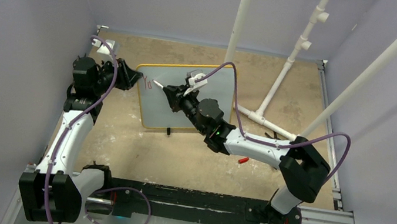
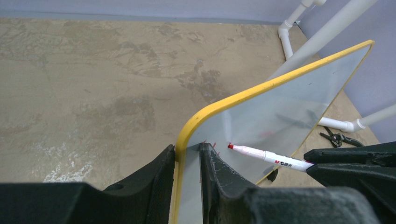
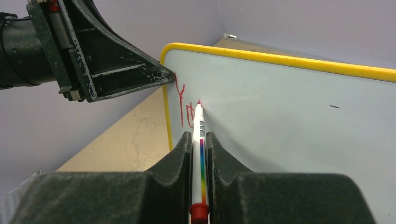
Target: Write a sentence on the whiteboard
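The whiteboard [image 1: 156,110] [image 2: 285,105] [image 3: 289,121] with its yellow frame stands tilted up on the tan table. My left gripper [image 1: 133,76] [image 2: 187,148] is shut on its upper left corner, one finger behind the yellow rim and one on the white face. In my right gripper [image 1: 174,93] [image 3: 199,135], shut, is a white marker [image 1: 160,85] [image 2: 271,157] [image 3: 200,140] with a rainbow stripe. Its red tip touches the board just right of the red letters [image 3: 183,108] near the left edge.
A white pipe frame [image 1: 273,93] stands behind and to the right of the board. A small red cap [image 1: 243,160] lies on the table under the right arm. A black tool [image 2: 338,137] lies by the pipe's foot. Lilac walls enclose the table.
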You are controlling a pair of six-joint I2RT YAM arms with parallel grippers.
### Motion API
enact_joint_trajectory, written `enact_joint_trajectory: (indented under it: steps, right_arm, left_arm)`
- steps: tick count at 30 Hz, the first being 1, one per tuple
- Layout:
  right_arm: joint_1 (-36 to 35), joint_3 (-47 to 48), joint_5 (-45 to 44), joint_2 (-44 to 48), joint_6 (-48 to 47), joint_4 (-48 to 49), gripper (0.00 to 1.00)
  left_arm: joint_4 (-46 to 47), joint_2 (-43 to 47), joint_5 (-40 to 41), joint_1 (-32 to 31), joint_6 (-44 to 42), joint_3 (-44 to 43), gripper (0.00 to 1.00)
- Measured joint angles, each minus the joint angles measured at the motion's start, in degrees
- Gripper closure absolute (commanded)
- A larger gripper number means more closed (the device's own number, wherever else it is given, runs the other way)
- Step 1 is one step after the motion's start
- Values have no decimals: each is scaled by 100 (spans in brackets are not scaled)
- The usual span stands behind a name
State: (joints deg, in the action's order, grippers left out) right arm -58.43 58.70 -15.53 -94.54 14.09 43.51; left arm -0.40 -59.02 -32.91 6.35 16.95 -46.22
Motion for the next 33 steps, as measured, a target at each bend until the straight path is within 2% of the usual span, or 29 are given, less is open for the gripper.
enact_joint_trajectory:
  steps: [33]
  right_arm:
    - [-13, -278, -4, 22, 111, -22, 100]
  left_arm:
    - [9, 0, 9, 0, -2, 0, 77]
